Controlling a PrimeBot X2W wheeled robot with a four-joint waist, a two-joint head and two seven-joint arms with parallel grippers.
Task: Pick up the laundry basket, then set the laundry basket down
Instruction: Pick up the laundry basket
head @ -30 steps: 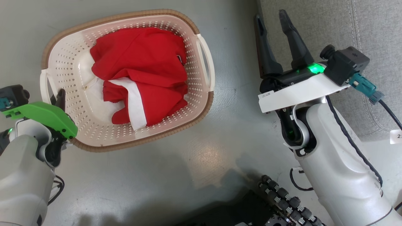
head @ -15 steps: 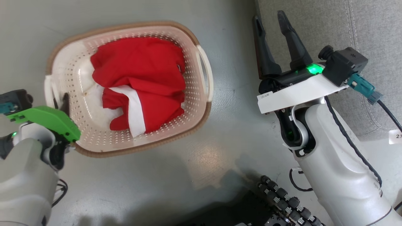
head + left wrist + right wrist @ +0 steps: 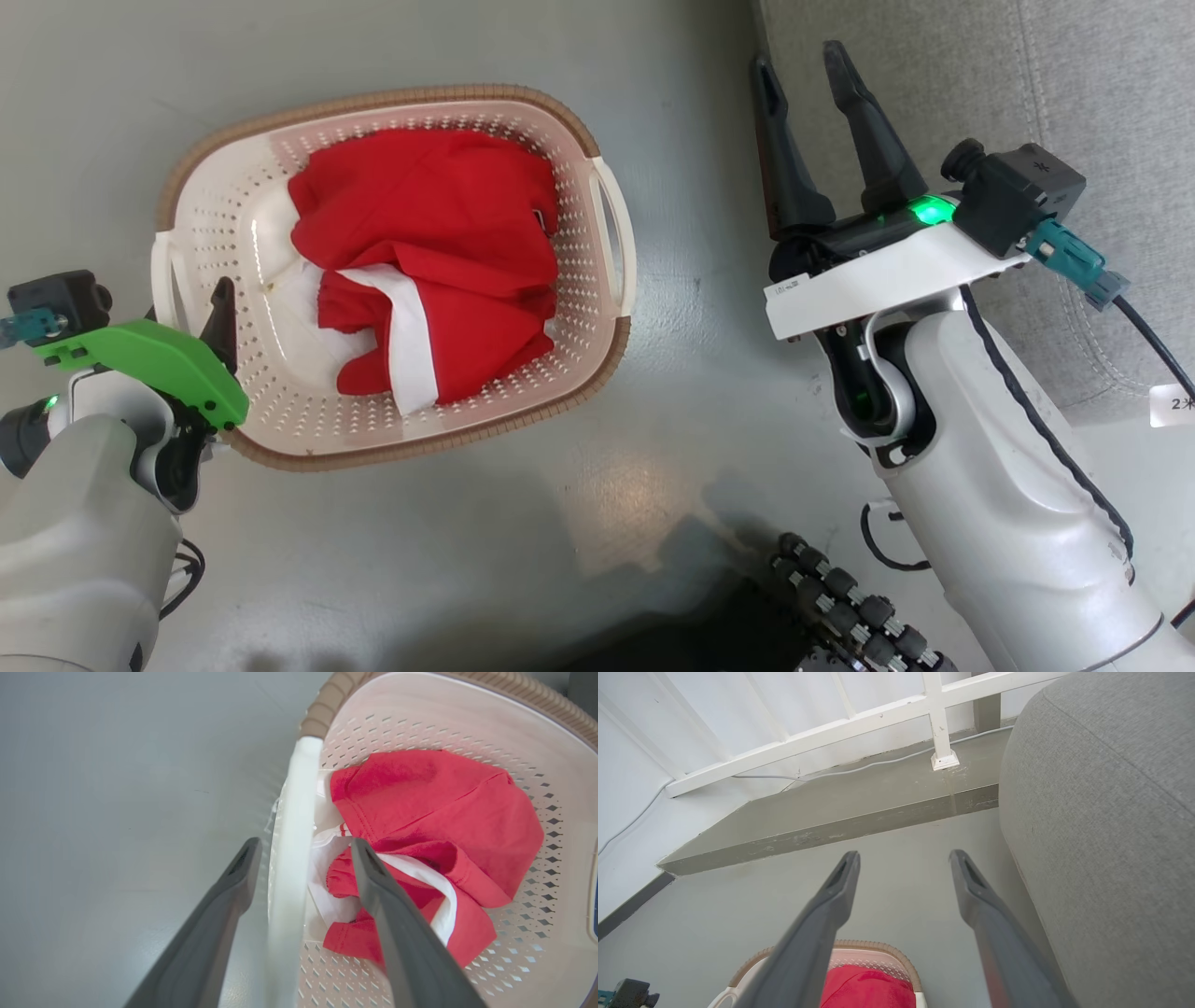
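While the left gripper stands with its two dark fingers spread apart, it straddles one white side handle of the laundry basket. One finger hangs outside the wall over the grey floor. The other reaches inside, to the left of the laundry. A gap shows on either side of the handle, so nothing is pinched.

The basket sits at the robot's front left against the bare floor, its brown rim facing up, though I can't tell whether its base touches the ground. A crumpled red garment with a white band fills most of it, lying over some white cloth.

The right gripper is also spread wide and empty. It points forward over the floor just beside the edge of a grey sofa, well apart from the basket's far handle.
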